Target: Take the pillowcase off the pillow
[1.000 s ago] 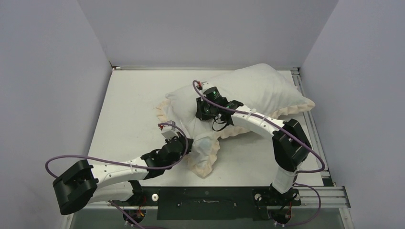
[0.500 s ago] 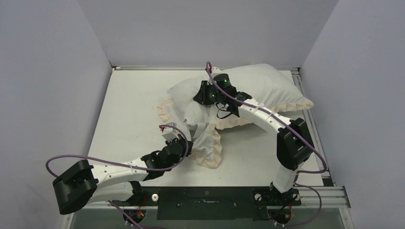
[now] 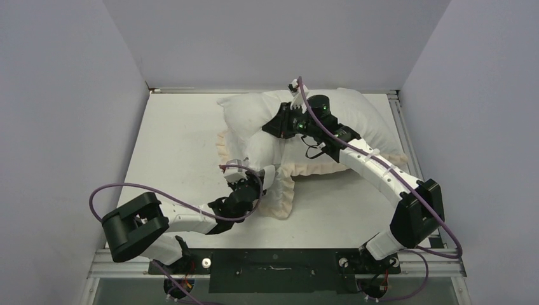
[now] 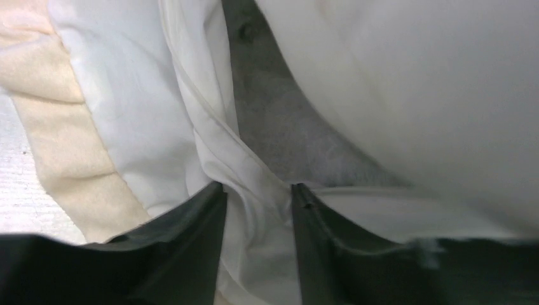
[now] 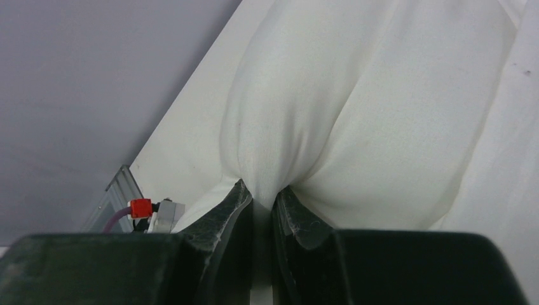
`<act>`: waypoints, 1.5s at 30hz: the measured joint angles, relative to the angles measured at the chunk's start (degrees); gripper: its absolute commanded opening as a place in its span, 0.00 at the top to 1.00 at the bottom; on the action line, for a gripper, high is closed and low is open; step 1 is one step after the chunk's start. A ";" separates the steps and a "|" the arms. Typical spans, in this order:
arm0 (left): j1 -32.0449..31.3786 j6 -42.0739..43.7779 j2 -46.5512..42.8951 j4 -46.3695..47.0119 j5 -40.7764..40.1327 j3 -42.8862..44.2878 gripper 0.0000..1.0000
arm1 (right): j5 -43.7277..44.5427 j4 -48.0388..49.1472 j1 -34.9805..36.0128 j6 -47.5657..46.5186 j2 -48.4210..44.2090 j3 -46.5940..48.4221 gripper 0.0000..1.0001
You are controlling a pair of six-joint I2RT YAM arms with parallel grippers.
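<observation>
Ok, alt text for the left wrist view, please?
The left end effector is opening around a bunched fold of the white pillowcase between its two dark fingers. The cream frill runs down the left, the case's grey plush inner face shows above, and the plump white pillow fills the right.

The pillow (image 3: 251, 117) is plain white without any pattern. The pillowcase (image 3: 273, 184) is also white on the face seen from above, with a cream frill (image 3: 285, 199) at its edge, and in the left wrist view its other face is grey. The table (image 3: 178, 140) is off-white and the walls (image 3: 63, 95) are pale grey-lilac, while the left arm (image 3: 184, 221) and the right arm (image 3: 375, 171) are white and black with purple cables (image 3: 108, 189).
</observation>
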 measured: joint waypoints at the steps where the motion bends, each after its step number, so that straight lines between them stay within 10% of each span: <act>1: 0.02 0.50 0.50 1.57 -0.90 0.00 0.40 | -0.94 0.24 -0.07 -0.07 -0.68 -0.63 0.95; 16: 1.70 1.46 -20.04 -4.59 -6.03 -8.09 0.06 | -8.63 -5.09 1.68 -9.18 -4.22 -4.87 0.88; 27: 3.34 -2.82 -47.23 -34.97 -9.16 -7.04 0.04 | -10.54 -16.92 6.27 -18.10 -4.50 -3.98 0.38; 35: 4.90 3.28 -42.47 -44.33 -4.74 6.88 0.04 | 3.23 -22.16 4.83 -20.37 -9.49 -3.39 0.01; 45: 7.96 12.70 -27.82 -48.30 7.54 20.48 0.04 | 24.63 -19.89 -12.46 -14.71 -19.63 -10.27 0.10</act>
